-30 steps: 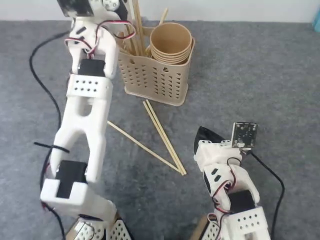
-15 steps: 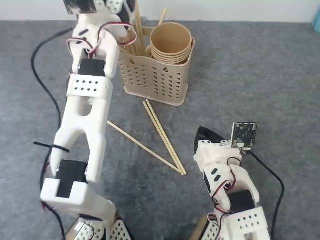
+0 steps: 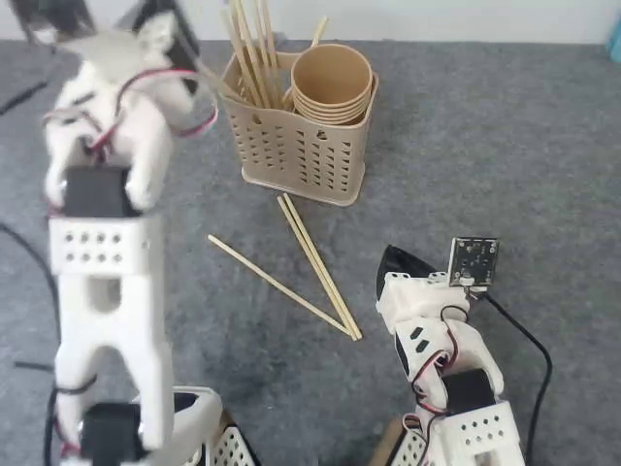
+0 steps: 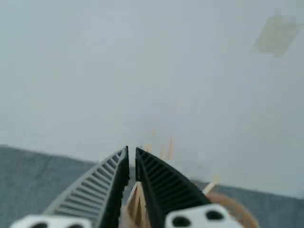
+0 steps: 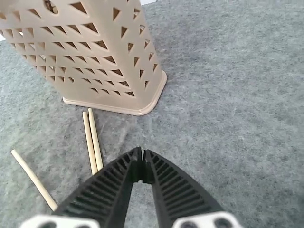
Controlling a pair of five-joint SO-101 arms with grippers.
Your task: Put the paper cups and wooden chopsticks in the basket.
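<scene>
A tan perforated basket (image 3: 301,146) stands at the back of the grey mat, also seen as the basket (image 5: 95,52) in the right wrist view. A stack of paper cups (image 3: 333,83) sits in its right part and several wooden chopsticks (image 3: 247,49) stand in its left part. On the mat in front lie a pair of chopsticks (image 3: 315,262) and a single chopstick (image 3: 277,283). My left gripper (image 4: 132,153) is shut and empty, held high to the left of the basket. My right gripper (image 5: 141,153) is shut and empty, low over the mat just right of the pair of chopsticks (image 5: 91,137).
The left arm (image 3: 107,184) rises tall along the left side of the mat. The right arm's base (image 3: 456,388) sits at the front right. Open grey mat (image 3: 505,146) stretches to the right of the basket. A pale wall runs behind it.
The left arm has swung left and pulled back from over the basket, leaving the upright chopsticks standing in it. The right arm has not moved.
</scene>
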